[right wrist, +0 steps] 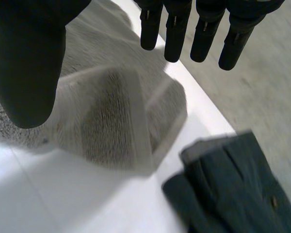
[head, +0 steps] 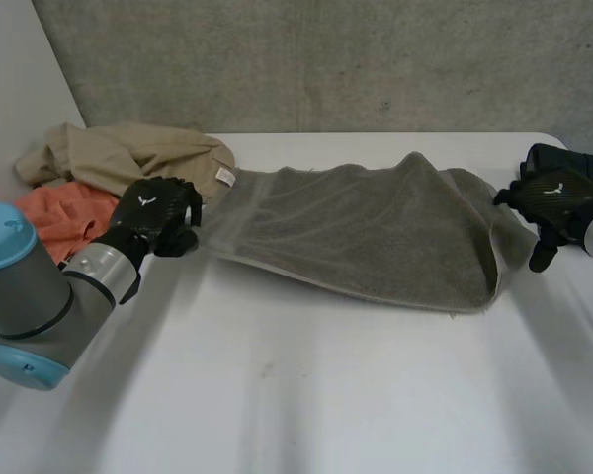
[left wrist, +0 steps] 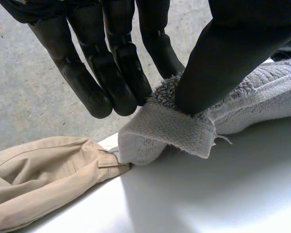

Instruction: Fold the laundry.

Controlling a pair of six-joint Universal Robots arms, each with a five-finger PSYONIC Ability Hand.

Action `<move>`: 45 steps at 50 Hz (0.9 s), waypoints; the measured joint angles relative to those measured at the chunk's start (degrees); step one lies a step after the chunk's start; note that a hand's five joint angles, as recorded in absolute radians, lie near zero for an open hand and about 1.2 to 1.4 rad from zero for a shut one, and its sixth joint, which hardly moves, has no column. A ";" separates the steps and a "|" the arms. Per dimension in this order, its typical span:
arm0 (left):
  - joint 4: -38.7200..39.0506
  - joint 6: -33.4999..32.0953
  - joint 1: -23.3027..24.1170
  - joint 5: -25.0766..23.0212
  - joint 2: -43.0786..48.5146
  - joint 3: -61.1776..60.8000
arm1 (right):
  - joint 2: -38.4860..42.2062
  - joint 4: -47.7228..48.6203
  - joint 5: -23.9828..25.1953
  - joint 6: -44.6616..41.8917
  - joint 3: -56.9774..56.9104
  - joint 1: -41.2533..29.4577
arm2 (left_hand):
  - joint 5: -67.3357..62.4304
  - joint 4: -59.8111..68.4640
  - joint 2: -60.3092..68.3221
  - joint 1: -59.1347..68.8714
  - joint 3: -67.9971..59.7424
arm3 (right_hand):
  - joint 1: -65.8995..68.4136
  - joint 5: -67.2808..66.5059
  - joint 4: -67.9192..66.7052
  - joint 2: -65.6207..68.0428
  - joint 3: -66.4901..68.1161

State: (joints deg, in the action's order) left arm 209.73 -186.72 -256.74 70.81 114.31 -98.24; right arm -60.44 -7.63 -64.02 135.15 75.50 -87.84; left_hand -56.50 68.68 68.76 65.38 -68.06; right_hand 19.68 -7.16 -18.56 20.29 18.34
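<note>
While my left robot hand (head: 158,212) sat at the middle left of the head view, it pinched one corner of the grey terry towel (head: 376,232) between thumb and fingers, with the woven hem band folded over just under the thumb tip. The towel lay stretched across the upper middle of the white table (head: 296,395), running from that pinch to the far right, where its end was doubled back in a loose fold. My right robot hand (head: 558,202) hovered at the right edge of the frame beside that end, fingers straight and thumb apart, gripping nothing. In its wrist view the turned corner lay below the fingertips, clear of them.

Crumpled beige cotton trousers (head: 128,153) and an orange cloth (head: 64,217) were heaped at the upper left, the trousers just beside the pinched corner. A dark navy garment (head: 573,163) lay at the right edge, close to my right robot hand.

I judged the towel soft, limp and fairly light, its thick pile grippy rather than slippery. It would sag and drape, not hold a shape. The flatter hem band looked the firmest place to grip, so my right robot hand needed the matching corner on its end, taken without catching the navy garment.
</note>
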 measured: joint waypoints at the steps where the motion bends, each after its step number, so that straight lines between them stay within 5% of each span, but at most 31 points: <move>1: -0.04 0.12 -0.09 0.00 0.03 0.04 | 0.39 -0.41 1.64 -1.54 -0.45 0.19 | 0.00 0.00 0.00 0.00 0.00 | 0.00 0.00 0.00 0.00 0.00; 6: -0.14 0.59 -0.48 0.02 0.23 0.40 | 3.57 -3.18 8.27 -9.58 -4.20 0.78 | 0.00 0.00 0.00 0.00 0.00 | 0.00 0.00 0.00 0.00 0.00; 12: -0.13 1.15 -0.65 0.18 0.24 0.74 | 9.30 -5.47 9.57 -16.37 -9.25 0.53 | 0.00 0.00 0.00 0.00 0.00 | 5.52 -7.93 -6.02 4.34 6.34; 18: -0.37 2.52 -1.10 0.40 -0.08 0.78 | 16.63 -5.98 6.62 -22.26 -14.37 0.89 | 0.00 0.00 0.00 0.00 0.00 | 45.27 -46.96 -45.25 44.73 45.47; 20: -0.75 3.01 -1.29 0.44 -0.31 0.72 | 17.90 -6.43 5.57 -23.22 -15.29 1.32 | 0.00 0.00 0.00 0.00 0.00 | 45.94 -49.86 -48.82 47.08 48.84; 26: -3.26 3.83 -1.60 0.37 -1.37 0.50 | 15.86 -7.91 4.08 -18.60 -14.55 2.56 | 0.00 0.00 0.00 0.00 0.00 | 43.53 -47.57 -47.20 44.01 46.34; 32: -6.19 3.81 -1.38 0.37 -2.68 0.72 | 6.67 -8.37 3.68 -5.03 -9.21 5.42 | 0.00 0.00 0.00 0.00 0.00 | 13.12 -15.06 -14.43 12.47 14.69; 38: -7.11 3.78 -1.31 0.56 -3.00 1.59 | 1.26 -8.36 3.53 5.26 -3.05 8.12 | 0.00 0.00 0.00 0.00 0.00 | 8.92 -9.38 -9.18 7.43 9.83; 45: -7.63 3.80 -1.61 0.88 -2.18 3.28 | 0.90 -7.91 3.75 7.14 4.06 10.28 | 0.00 0.00 0.00 0.00 0.00 | 7.69 -8.02 -8.01 6.40 8.95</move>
State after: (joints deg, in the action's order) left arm 202.10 -182.92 -258.35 71.69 112.13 -94.97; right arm -59.54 -15.54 -60.27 142.29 79.56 -77.56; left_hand -56.50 68.68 68.76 65.38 -68.06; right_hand 27.37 -15.17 -26.56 26.69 27.29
